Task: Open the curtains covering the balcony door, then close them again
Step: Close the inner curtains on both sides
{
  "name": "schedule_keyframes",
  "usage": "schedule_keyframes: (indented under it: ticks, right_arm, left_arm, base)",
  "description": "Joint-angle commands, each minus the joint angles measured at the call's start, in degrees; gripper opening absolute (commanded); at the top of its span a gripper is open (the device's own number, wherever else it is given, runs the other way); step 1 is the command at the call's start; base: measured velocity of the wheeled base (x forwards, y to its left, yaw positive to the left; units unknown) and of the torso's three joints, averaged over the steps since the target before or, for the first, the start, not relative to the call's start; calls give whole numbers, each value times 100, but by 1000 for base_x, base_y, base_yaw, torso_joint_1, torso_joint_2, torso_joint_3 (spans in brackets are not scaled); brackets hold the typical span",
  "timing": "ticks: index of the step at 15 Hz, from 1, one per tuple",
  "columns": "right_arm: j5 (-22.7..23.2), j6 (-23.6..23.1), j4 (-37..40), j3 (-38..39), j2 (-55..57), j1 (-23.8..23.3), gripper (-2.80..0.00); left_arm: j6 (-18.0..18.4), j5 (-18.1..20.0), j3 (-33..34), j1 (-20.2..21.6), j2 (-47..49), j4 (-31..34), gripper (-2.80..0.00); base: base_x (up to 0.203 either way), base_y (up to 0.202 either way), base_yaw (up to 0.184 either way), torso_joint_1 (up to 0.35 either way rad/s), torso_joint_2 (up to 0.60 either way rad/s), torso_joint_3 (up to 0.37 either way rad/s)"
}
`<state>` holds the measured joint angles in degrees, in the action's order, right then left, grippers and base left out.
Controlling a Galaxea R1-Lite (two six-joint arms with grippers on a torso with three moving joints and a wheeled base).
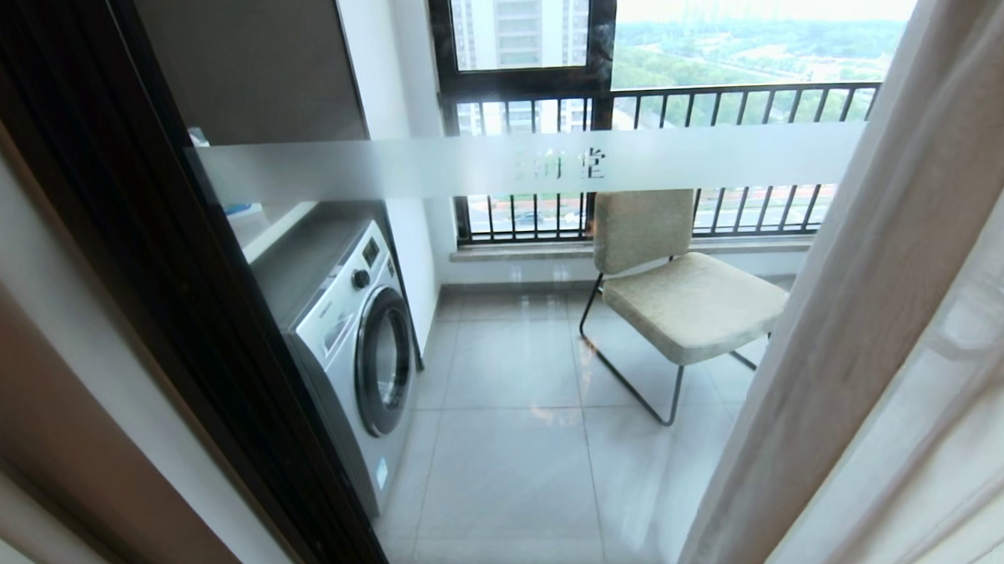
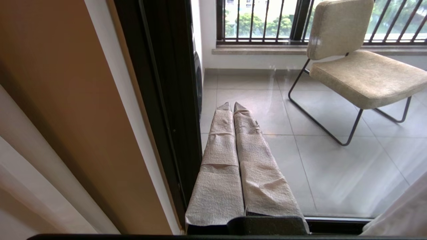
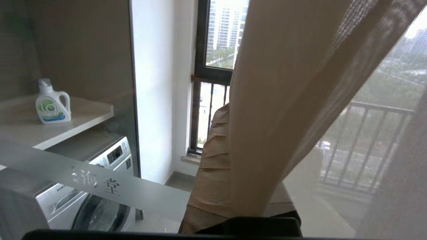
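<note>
The balcony door's black frame (image 1: pixel 159 269) runs down the left, and its glass carries a frosted band (image 1: pixel 464 166). The curtains (image 1: pixel 870 302) hang at the right as a pale see-through sheer with a thicker hemmed edge, leaving most of the glass uncovered. In the right wrist view my right gripper (image 3: pixel 230 110) is shut on the sheer's hemmed edge (image 3: pixel 267 116), which rises from between the tape-wrapped fingers (image 3: pixel 213 156) and hides one of them. My left gripper (image 2: pixel 232 104) is shut and empty, low beside the door frame (image 2: pixel 166 100). A corner of curtain (image 2: pixel 400 213) shows near it.
Behind the glass stand a white washing machine (image 1: pixel 362 354), a beige chair on a black wire frame (image 1: pixel 686 301) and a black railing (image 1: pixel 671 101). A detergent bottle (image 3: pixel 51 106) sits on the shelf above the washer. A brown wall panel (image 1: pixel 56 414) borders the door on the left.
</note>
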<state>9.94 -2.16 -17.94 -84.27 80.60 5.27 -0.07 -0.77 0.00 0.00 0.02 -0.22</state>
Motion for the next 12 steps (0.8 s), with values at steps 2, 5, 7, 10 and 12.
schedule_keyframes:
  ticks: [2, 5, 7, 10, 12]
  right_arm:
    - [-254, -342, -92, -64, 260, 1067, -280]
    - [-712, -764, -220, -264, 573, 1988, -280]
    - [-905, -890, -236, -434, 723, 2189, -280]
    - [-1121, -867, -236, -483, 722, 2159, -280]
    - [-1390, -763, -239, -531, 734, 1964, -280]
  left_arm:
    - [-1, -2, 0, 0, -2, -4, -280]
    - [-1, -2, 0, 0, -2, -4, -280]
    - [-1, -2, 0, 0, -2, -4, -280]
    - [-1, -2, 0, 0, -2, -4, -280]
    - [-1, -2, 0, 0, -2, -4, -280]
  base:
    - [0, 0, 0, 0, 0, 0]
    - [0, 0, 0, 0, 0, 0]
    - [0, 0, 0, 0, 0, 0]
    - [0, 0, 0, 0, 0, 0]
    - [0, 0, 0, 0, 0, 0]
